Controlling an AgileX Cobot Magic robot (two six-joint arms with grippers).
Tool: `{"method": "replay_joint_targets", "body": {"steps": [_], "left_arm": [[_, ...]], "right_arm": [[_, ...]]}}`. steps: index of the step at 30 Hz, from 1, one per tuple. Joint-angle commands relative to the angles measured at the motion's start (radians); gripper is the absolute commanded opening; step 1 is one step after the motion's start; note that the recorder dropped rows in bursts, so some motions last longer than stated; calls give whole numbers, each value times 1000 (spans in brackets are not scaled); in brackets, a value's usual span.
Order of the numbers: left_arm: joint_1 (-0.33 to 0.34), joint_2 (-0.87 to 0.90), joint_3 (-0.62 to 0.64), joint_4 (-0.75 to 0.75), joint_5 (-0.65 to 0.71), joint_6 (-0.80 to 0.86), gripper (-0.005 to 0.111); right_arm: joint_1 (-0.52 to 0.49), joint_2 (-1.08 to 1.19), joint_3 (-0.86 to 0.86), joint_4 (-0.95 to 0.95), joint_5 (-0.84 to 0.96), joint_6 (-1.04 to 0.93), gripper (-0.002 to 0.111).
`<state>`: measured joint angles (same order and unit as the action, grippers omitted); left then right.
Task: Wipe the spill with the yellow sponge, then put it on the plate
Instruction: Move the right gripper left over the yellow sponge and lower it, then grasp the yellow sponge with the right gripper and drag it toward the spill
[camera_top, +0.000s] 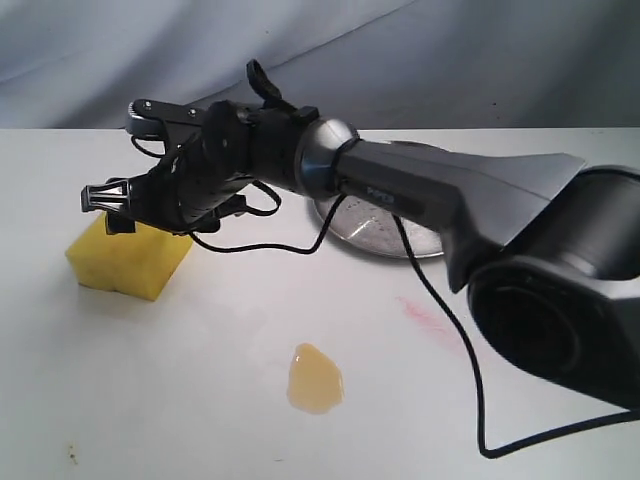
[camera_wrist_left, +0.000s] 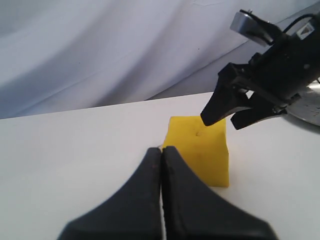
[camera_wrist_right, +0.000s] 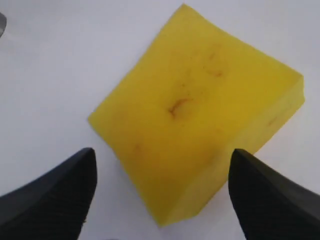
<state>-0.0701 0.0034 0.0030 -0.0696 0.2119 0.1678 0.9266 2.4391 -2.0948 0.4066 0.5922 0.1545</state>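
Yellow sponge (camera_top: 125, 262) lies flat on the white surface (camera_top: 200, 400), a broad face with a small dimple and a few faint brownish marks turned upward. The right end effector (camera_top: 103, 211) hangs just over it, reached across from the right, its jaws spread wide. In the right wrist view the two dark fingers (camera_wrist_right: 55, 195) stand to either side with the sponge's near corner showing in the gap between them. Nothing is gripped, and whether a fingertip touches the foam cannot be told; in the left wrist view the tips appear at the sponge's far upper edge.

The left end effector (camera_wrist_left: 161, 152) has its fingers pressed together with no gap and holds nothing. The sponge sits on the surface a little ahead of its tips, apart from them.

Well apart from the right end effector, back along the side of its arm, the spill (camera_top: 314, 378) rests as a small amber teardrop puddle. Behind that end effector, under the grey forearm, the steel plate (camera_top: 375, 234) lies partly hidden. Beside the plate, farther from the end effector, a faint pink streak (camera_top: 430, 318) marks the surface.
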Motion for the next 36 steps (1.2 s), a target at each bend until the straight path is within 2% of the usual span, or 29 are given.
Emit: {"method": "replay_joint_targets", "body": {"steps": [1, 9, 11, 15, 18, 19, 24, 28, 30, 32, 36], "left_arm": [[1, -3, -3, 1, -6, -8, 0], [1, -3, -3, 1, -6, -8, 0], [1, -3, -3, 1, -6, -8, 0], [1, -3, -3, 1, -6, -8, 0], [1, -3, -3, 1, -6, -8, 0], [1, -3, -3, 1, -6, -8, 0], [1, -3, -3, 1, -6, -8, 0], [1, -3, -3, 1, -6, -8, 0], [1, -3, -3, 1, -6, -8, 0], [1, -3, -3, 1, -6, -8, 0], [1, -3, -3, 1, -6, -8, 0]], "right_arm": [[0, 80, -92, -81, 24, 88, 68], [-9, 199, -223, -105, 28, 133, 68], [-16, 219, -258, -108, 59, 182, 64], [-29, 217, -263, -130, 118, 222, 34], [-46, 197, -268, -147, 188, 222, 5], [-48, 189, -268, -160, 201, 230, 0], [-40, 122, -268, -265, 229, 284, 0], [-7, 46, -247, -378, 348, 238, 0], [17, -18, -159, -450, 369, 218, 0], [32, -113, -8, -506, 314, 222, 0], [39, -442, 499, -511, 18, 230, 0]]}}
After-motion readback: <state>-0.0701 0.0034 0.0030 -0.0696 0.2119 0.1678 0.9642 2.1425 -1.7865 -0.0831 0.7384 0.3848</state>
